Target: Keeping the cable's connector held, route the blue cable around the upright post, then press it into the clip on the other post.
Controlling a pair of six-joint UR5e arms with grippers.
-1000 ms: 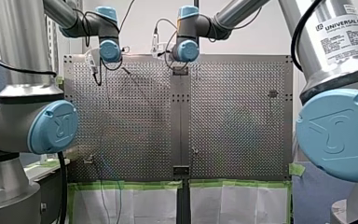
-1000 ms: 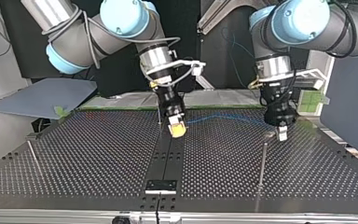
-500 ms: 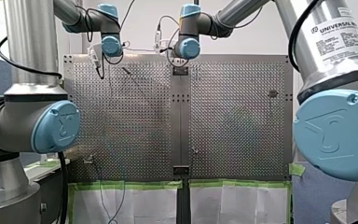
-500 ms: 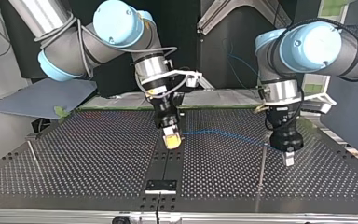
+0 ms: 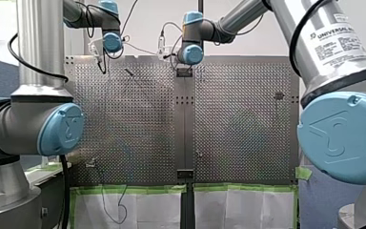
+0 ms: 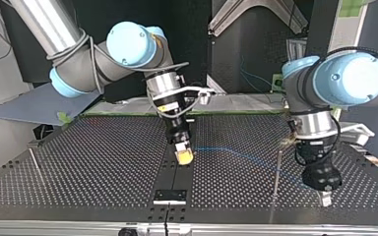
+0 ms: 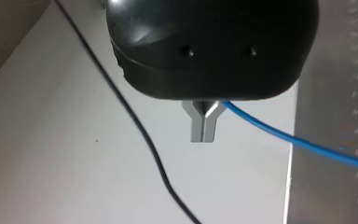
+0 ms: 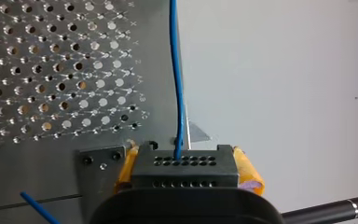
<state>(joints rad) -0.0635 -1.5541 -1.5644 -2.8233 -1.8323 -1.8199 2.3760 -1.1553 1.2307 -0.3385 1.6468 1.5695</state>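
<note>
In the front view, the blue joint cap (image 5: 62, 129) on the left arm carries a raised logo mark. Further right, the silver tube of the right arm bears a white label (image 5: 338, 38) headed "UNIVERSAL"; the small print under it is too fine to read. The large blue cap (image 5: 340, 138) below that label shows the same raised mark.

In the top view, a thin post (image 6: 34, 164) stands alone at the left of the perforated table (image 6: 103, 167), well apart from the cable. Near the middle, the right gripper (image 6: 184, 156) points down at the table's dark centre strip (image 6: 177, 177). Its yellow pads (image 6: 185, 157) are closed on the connector (image 8: 185, 169). The right wrist view shows this plainly: a black block with rows of small holes is clamped between the two pads. The blue cable (image 6: 236, 156) leaves the block's face and runs straight ahead of the fingers.

From that gripper the cable runs low over the table toward the top view's right, as far as the upright post (image 6: 276, 177). Whether it touches the post cannot be told. Past the post, nearer the table's front edge in this view, hangs the left gripper (image 6: 326, 198). In the left wrist view its two metal fingers (image 7: 196, 126) are pressed together with no gap. The blue cable comes out from between them, close to the black body, and trails off to one side toward the perforated plate. A black wire (image 7: 135, 126) crosses the pale surface under the gripper.
</note>
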